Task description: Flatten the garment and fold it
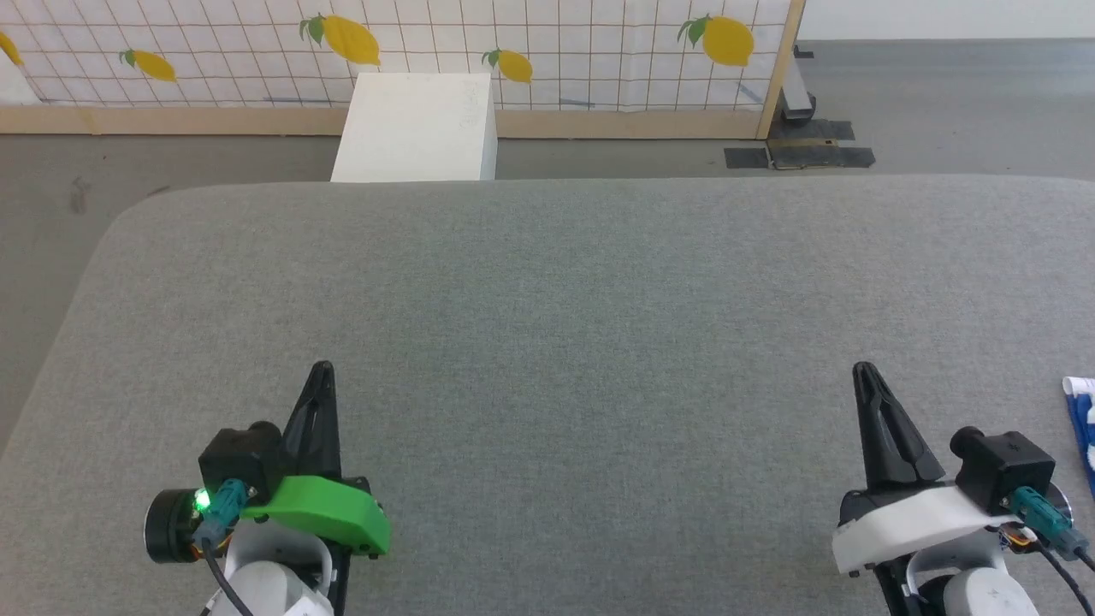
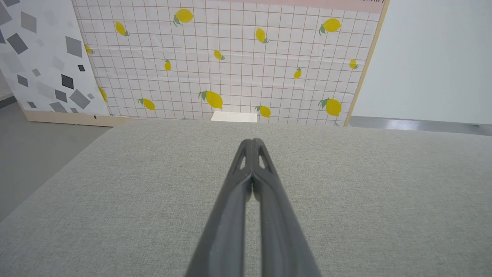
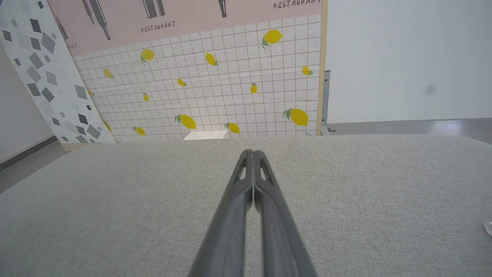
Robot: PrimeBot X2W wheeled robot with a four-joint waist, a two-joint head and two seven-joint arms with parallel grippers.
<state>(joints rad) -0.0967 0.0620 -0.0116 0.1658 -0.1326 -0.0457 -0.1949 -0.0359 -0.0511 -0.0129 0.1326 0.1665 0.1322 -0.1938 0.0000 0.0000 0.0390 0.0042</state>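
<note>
Left gripper (image 1: 322,370): fingers pressed together, holding nothing, pointing straight ahead over the grey padded surface (image 1: 547,282). Right gripper (image 1: 865,370): same pose, tips closed, empty, parallel to the left one. Garment (image 1: 1081,423) lies right of the right gripper, apart from it and cut off by the frame edge. The visible blue-white strip runs roughly along the finger direction; full long axis can't tell.

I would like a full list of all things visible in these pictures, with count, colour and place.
garment: one, blue and white, on the surface, cut off at the head view's right edge.
padded surface: one, grey, under both claws.
box: one, white, beyond the surface's far edge.
lemon screen: one, white grid with yellow lemons, behind the box.
left claw: one, dark, shut, lower left.
right claw: one, dark, shut, lower right.
</note>
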